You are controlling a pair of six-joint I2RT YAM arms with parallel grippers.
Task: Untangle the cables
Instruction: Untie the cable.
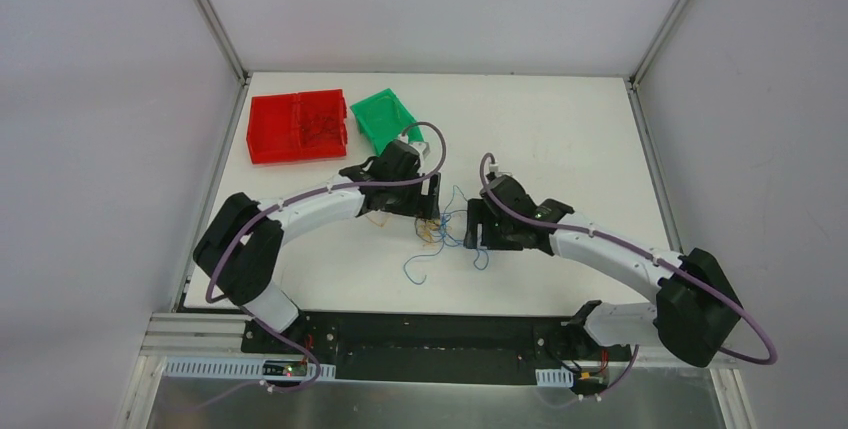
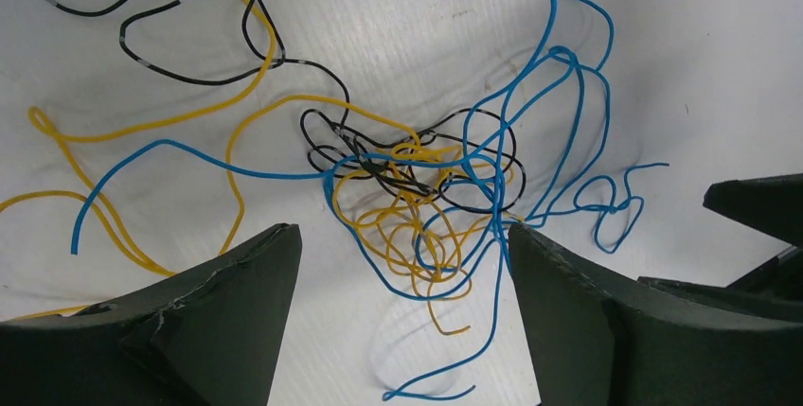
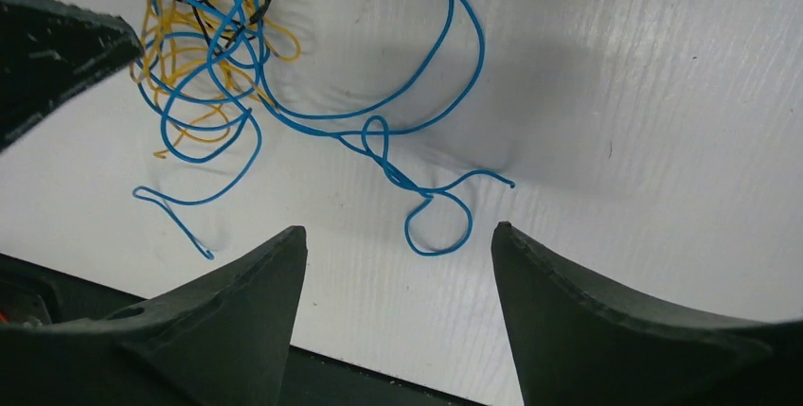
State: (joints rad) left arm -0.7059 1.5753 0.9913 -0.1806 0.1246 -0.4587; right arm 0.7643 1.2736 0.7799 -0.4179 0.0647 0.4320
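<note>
Left wrist view has the left pincer (image 2: 400,236) spread wide with nothing pinched. The knot of the cables (image 2: 417,188) lies on the white surface (image 2: 720,65) just ahead of its fingertips, and the lowest loops reach into the gap between them. That placing looks deliberate: the jaws straddle the densest crossing, so closing would catch the core of the clump and not a stray end. From the knot a yellow strand (image 2: 170,122) runs ahead and to the pincer's left. A black strand (image 2: 142,18) curls further ahead on that same side, and a blue strand (image 2: 568,94) arcs ahead to the right.

In its own wrist view the right pincer (image 3: 398,234) is also spread and empty. A blue tail (image 3: 396,177), ending in a small loop, sits just ahead of the gap between its tips. The main clump is ahead and off to its left, near a dark finger of the other arm. This pincer seems set over the loosest piece, the one most likely to pull free without tightening the knot.

The top external view shows why the two are posed this way. They face each other closely across the tangle, so one could anchor the clump while the other pulls a strand away. A red tray (image 1: 298,127) and a green tray (image 1: 383,117) lie beyond the left pincer, well apart from the wires. They may be meant for sorted strands, but I cannot tell what they hold. Every colour meets in the one knot, so I judge the untangling to be at an early stage.
</note>
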